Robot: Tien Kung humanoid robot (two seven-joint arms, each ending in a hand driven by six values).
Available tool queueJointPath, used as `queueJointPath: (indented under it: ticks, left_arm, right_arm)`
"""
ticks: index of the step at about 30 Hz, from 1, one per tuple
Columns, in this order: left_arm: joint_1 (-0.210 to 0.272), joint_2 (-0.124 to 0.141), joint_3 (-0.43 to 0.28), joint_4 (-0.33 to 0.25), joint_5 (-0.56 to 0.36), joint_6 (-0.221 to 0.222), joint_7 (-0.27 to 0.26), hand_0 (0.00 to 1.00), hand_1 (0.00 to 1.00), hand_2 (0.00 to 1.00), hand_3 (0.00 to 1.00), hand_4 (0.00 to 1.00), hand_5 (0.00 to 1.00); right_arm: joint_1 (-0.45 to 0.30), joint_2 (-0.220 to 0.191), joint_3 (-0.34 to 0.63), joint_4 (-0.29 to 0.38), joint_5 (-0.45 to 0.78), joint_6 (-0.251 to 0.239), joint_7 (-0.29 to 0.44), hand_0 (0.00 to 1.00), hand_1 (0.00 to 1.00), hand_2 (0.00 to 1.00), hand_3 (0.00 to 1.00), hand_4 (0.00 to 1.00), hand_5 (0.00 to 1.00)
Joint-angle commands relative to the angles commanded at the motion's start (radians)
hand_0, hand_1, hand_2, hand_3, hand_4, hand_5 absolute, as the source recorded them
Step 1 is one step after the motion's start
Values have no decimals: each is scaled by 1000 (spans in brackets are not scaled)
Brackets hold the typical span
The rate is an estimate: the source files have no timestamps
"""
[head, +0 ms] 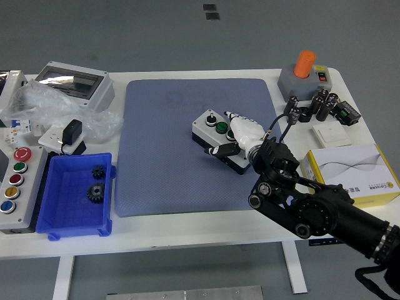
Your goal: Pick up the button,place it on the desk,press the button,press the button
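A small grey button box (215, 131) with a black knob and a green button lies on the blue-grey mat (175, 156), right of its middle. My right hand (240, 133), white with black fingertips, rests over the box's right end. One finger points along the top beside the green button and the thumb lies against the near side. Its fingers are curled around that end of the box. The black right arm comes in from the lower right. The box's right end is hidden under the hand.
A blue bin (75, 197) with two black gears sits at the left. A long grey panel with coloured buttons (15, 184) is at the far left. A grey box with an orange cylinder (304, 75) stands at the back right. A yellow-white carton (350, 172) lies at the right.
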Motion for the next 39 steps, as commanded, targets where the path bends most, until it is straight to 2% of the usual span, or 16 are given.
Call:
queueJointPath:
  ticks: [2,3,8,9,14,15,20,21,26,27,32,33,38,39]
  left_arm:
    - [0,0,0,0,0,0,0,644,645,566,609,613,232]
    - [0,0,1,0,0,0,0,643,645,566,607,608,232]
    - [-2,0,7,0,-5,7,-11,643,645,566,607,608,232]
    - [-3,0,7,0,-5,8,-13,643,645,565,608,603,227]
    - [-6,0,3,0,1,9,-17,643,645,565,608,603,227]
    - [-6,0,2,0,2,9,-17,641,644,565,606,599,224]
    - [-7,0,-2,0,6,8,-16,641,644,565,606,599,224]
    - [-7,0,-2,0,6,7,-17,639,643,563,605,593,219]
    - [-8,1,-3,0,8,7,-18,639,643,563,605,593,219]
    - [-8,1,-3,0,9,7,-19,639,644,564,605,589,215]
    - [-10,1,-6,0,13,6,-22,639,644,564,605,589,215]
    - [-10,1,-7,0,13,6,-22,636,642,565,604,590,221]
    - [-10,1,-6,0,10,8,-24,636,642,565,604,590,221]
    - [-10,1,-5,0,8,9,-24,635,641,565,606,586,213]
  right_arm:
    - [1,0,-3,-1,-4,0,0,946,930,998,998,979,459]
    - [2,0,-5,-2,-6,1,0,541,775,858,998,955,419]
    - [2,1,-17,-1,-17,12,0,541,775,858,998,955,419]
    - [3,2,-19,-1,-21,13,0,386,641,714,998,843,276]
    - [5,5,-31,-7,-35,15,0,386,641,714,998,843,276]
    - [5,5,-33,-9,-37,15,0,277,521,640,949,738,210]
    - [8,7,-42,-17,-48,13,0,277,521,640,949,738,210]
    - [8,7,-43,-18,-49,12,0,242,473,558,814,693,188]
    - [11,7,-52,-22,-54,15,0,242,473,558,814,693,188]
    - [12,7,-54,-22,-56,15,0,220,434,485,607,608,177]
    - [16,3,-62,-14,-63,26,0,220,434,485,607,608,177]
    - [17,2,-64,-10,-65,29,0,206,415,398,426,622,50]
    - [27,-25,-77,40,-81,39,0,206,415,398,426,622,50]
    - [33,-35,-81,58,-85,45,0,199,412,360,329,491,61]
